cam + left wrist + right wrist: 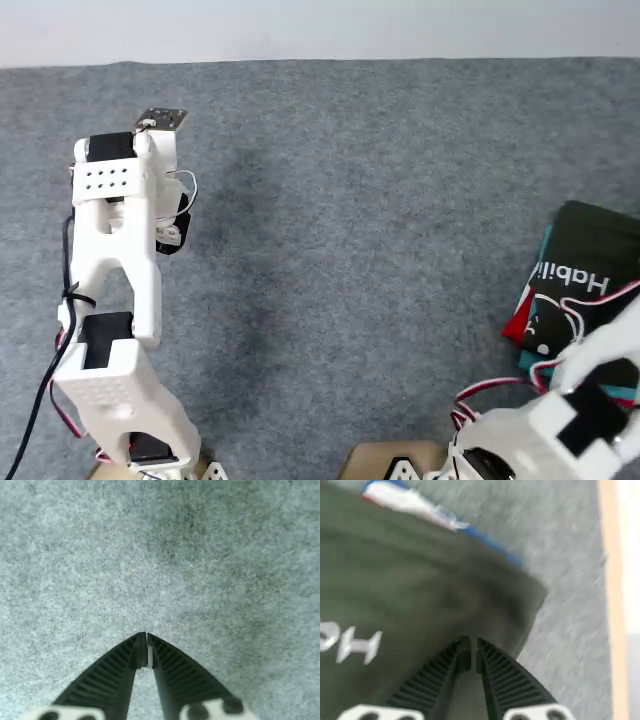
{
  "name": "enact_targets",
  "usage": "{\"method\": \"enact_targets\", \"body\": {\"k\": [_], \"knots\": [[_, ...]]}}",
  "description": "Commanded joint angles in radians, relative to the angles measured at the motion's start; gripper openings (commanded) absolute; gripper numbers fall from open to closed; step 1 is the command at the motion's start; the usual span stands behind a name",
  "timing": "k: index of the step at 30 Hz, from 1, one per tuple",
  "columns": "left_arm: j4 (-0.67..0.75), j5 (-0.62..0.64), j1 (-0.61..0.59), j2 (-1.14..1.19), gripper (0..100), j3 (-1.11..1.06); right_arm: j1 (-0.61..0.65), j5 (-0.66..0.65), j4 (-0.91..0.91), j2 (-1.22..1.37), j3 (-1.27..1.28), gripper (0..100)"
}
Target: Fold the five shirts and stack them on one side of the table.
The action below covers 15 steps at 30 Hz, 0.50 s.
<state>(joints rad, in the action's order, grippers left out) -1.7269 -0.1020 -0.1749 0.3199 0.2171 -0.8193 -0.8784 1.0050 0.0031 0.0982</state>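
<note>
The stack of folded shirts (585, 290) lies at the right edge of the bench (380, 220), on its grey felt cover. A dark shirt (590, 250) with white lettering is on top; a red layer (517, 325) and a teal layer (545, 250) show at the stack's left side beneath it. In the right wrist view, a blue edge (490, 545) sticks out from under the dark shirt.

The right arm (560, 420) comes up from the near right corner and leans over the near part of the stack, its red and white wires lying across the dark shirt. The right jaws point down at that top shirt with their ribbed tips closed to a thin slit. No cloth shows between them. A tan strip (607, 580) runs along the bench edge beyond the stack.

Well apart, on the left side, the left arm (110, 270) stretches from its base at the near edge toward the far side, wrist bent downward. The left jaws point at bare felt, tips pressed together and holding nothing.
</note>
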Motion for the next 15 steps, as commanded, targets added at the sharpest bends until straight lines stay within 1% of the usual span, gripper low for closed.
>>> {"method": "enact_targets", "body": {"k": [1,5,8,10,12,15], "knots": [[-0.025,-0.005,0.006,-0.074,1,0.01,-0.008,-0.002,0.159,-0.125,-0.06,3.5],[-0.025,-0.005,0.005,-0.074,1,0.01,-0.019,-0.005,0.318,-0.193,-0.06,3.5],[-0.025,-0.005,0.0,-0.074,1,0.01,-0.067,-0.009,0.387,-0.217,-0.055,3.6],[-0.026,-0.006,-0.002,-0.074,1,0.01,-0.114,-0.015,0.386,-0.208,-0.038,3.6],[-0.026,-0.006,-0.002,-0.074,1,0.01,-0.153,-0.064,0.344,-0.177,0.002,3.6],[-0.026,-0.006,0.0,-0.074,1,0.01,-0.216,-0.103,0.217,-0.105,0.066,3.6]]}}
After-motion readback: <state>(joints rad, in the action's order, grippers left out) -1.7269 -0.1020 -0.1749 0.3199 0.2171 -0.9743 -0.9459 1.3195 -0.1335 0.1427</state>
